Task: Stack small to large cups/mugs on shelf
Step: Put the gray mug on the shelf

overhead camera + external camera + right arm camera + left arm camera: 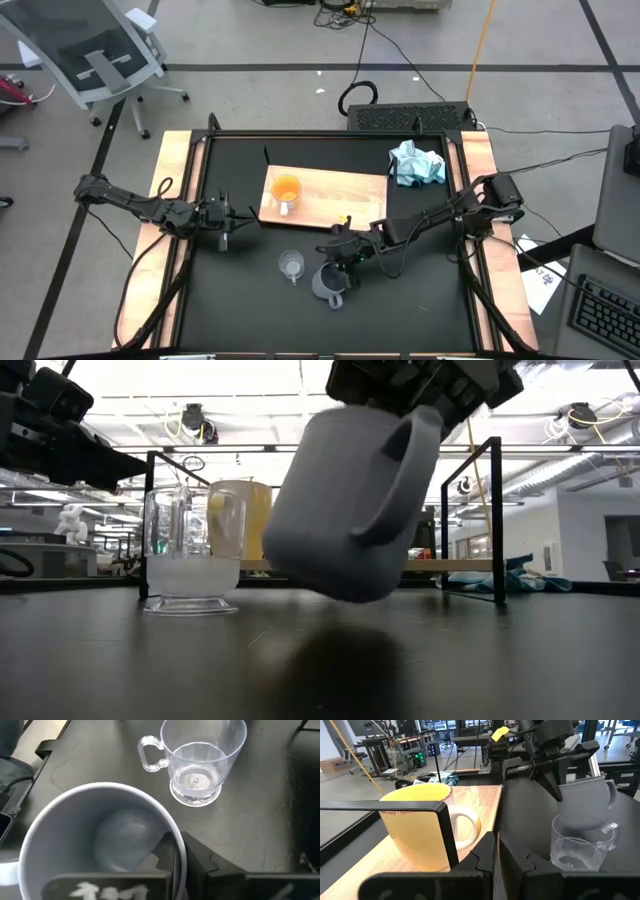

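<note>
The blue-grey mug hangs tilted above the black table near its front, with my right gripper shut on it. To its left the clear glass cup stands upright on its base on the table. The orange mug with a white handle stands upright on the left end of the light-wood shelf. My left gripper waits shut at the table's left, level with the shelf's near left corner, touching nothing. My right gripper holds the blue-grey mug by its rim, on the side away from the handle. One finger is inside the mug and the other outside its wall. The fingers slant down from the far right. The mug is lifted clear and tilted.
A crumpled light-blue cloth lies by the shelf's far right corner. Black frame posts stand around the table's edges. Bare black table lies between the glass cup and the near edge.
</note>
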Controlling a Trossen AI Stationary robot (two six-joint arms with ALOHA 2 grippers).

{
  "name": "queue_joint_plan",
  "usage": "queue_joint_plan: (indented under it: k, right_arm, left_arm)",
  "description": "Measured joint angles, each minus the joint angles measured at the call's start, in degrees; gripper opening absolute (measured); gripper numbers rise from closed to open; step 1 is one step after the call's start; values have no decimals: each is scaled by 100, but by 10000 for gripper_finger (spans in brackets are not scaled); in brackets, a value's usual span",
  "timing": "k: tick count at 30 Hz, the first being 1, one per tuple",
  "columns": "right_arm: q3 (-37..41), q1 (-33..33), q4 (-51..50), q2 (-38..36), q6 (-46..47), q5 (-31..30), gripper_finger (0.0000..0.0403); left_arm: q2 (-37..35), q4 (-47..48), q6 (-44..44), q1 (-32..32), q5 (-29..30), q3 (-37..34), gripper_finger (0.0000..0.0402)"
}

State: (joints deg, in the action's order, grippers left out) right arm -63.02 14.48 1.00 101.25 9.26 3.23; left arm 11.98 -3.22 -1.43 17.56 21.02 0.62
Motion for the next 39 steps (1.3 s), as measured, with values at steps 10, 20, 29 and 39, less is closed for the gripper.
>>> queue_joint_plan:
  k: [10,20,29,39]
  right_arm:
    - [0,64,-84,-517,-333,-73,5]
    - [2,66,-340,-943,-418,-184,5]
    - [30,61,-597,-1283,-565,-178,5]
    - [1466,-194,911,-2112,-413,-212,5]
  left_arm:
    - [3,3,7,-2,-2,0,26]
    - [2,2,11,0,-4,0,26]
    - [3,2,24,-2,-11,0,26]
    - [1,2,22,-1,-19,0,26]
